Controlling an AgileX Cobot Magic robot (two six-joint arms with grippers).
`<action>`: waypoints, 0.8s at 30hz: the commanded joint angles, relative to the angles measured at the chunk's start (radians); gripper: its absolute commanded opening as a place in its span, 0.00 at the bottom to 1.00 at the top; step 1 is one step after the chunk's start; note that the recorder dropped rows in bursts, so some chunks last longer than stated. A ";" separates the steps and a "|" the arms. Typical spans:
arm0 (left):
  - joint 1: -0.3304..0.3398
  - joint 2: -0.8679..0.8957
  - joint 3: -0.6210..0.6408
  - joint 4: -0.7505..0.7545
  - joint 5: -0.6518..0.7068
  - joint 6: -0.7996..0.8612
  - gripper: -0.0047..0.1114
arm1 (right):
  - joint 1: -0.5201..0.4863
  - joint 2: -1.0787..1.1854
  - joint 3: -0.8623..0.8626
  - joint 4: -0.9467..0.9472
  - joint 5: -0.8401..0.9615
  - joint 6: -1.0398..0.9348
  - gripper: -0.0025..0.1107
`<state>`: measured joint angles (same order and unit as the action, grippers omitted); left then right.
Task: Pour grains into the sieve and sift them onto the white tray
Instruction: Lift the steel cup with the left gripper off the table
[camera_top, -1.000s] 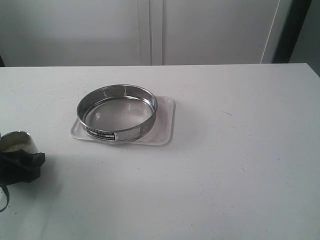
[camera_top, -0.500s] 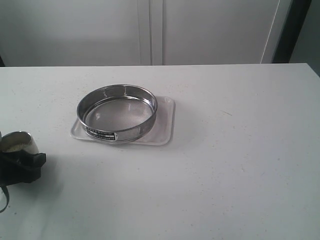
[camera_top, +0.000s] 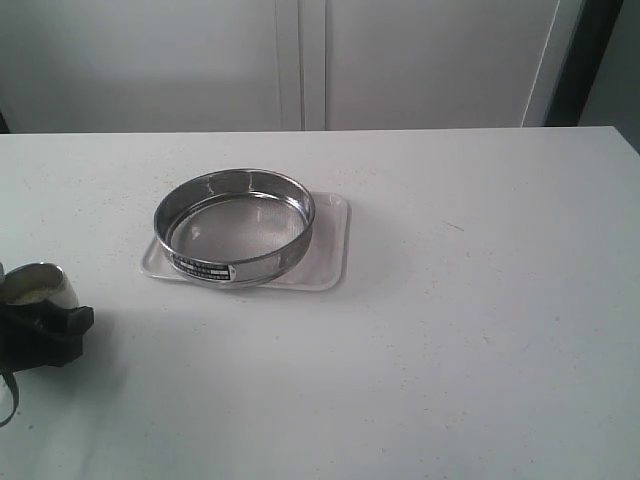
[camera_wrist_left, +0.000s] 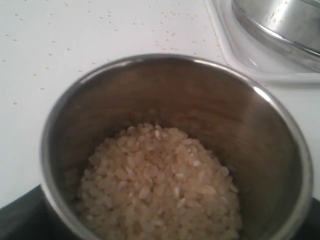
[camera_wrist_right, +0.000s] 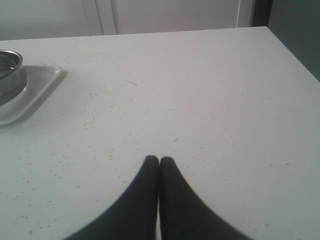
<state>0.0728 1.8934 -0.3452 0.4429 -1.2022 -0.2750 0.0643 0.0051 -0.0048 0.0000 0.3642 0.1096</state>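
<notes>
— Start at the left edge. What's there?

— A small rounded steel cup (camera_top: 38, 283), upright, at the far left of the white table (camera_top: 450, 340). The left gripper (camera_top: 45, 322) is dark and sits against the cup's lower part.

— Are its fingers on the cup?

— Yes. In the left wrist view the dark fingers (camera_wrist_left: 20, 220) flank the cup wall on both sides, clamped on it with the jaws wide.

— And the grains?

— The grains (camera_wrist_left: 160, 192) lie heaped in the bottom of the cup, pale and whitish, well below the rim. From the exterior view only a light patch shows inside.

— Moving right?

— The sieve (camera_top: 235, 228) stands flat on the white tray (camera_top: 332, 240), well apart from the cup. It covers the tray's left and middle; a bare strip of tray shows on its right. Its label plate (camera_top: 204, 268) faces the camera. The left wrist view catches a tray corner and a bit of the sieve's wall just beyond the cup.

— Further right?

— Bare tabletop, with white cabinet doors (camera_top: 300, 60) behind it.

— The right gripper?

— The right gripper (camera_wrist_right: 159, 161) shows only in its own wrist view: two dark fingertips pressed together, gripping nothing, over the table, which is scattered with fine specks (camera_wrist_right: 95, 120). Tray and sieve are well away from it.
</notes>
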 joint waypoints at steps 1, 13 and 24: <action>-0.005 -0.001 0.005 0.038 -0.019 -0.005 0.04 | -0.001 -0.005 0.005 0.000 -0.015 0.000 0.02; -0.005 -0.154 0.007 0.038 -0.003 -0.019 0.04 | -0.001 -0.005 0.005 0.000 -0.015 0.000 0.02; -0.005 -0.311 0.003 0.030 0.235 -0.145 0.04 | -0.001 -0.005 0.005 0.000 -0.015 0.000 0.02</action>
<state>0.0728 1.6249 -0.3411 0.4793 -1.0093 -0.3962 0.0643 0.0051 -0.0048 0.0000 0.3642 0.1114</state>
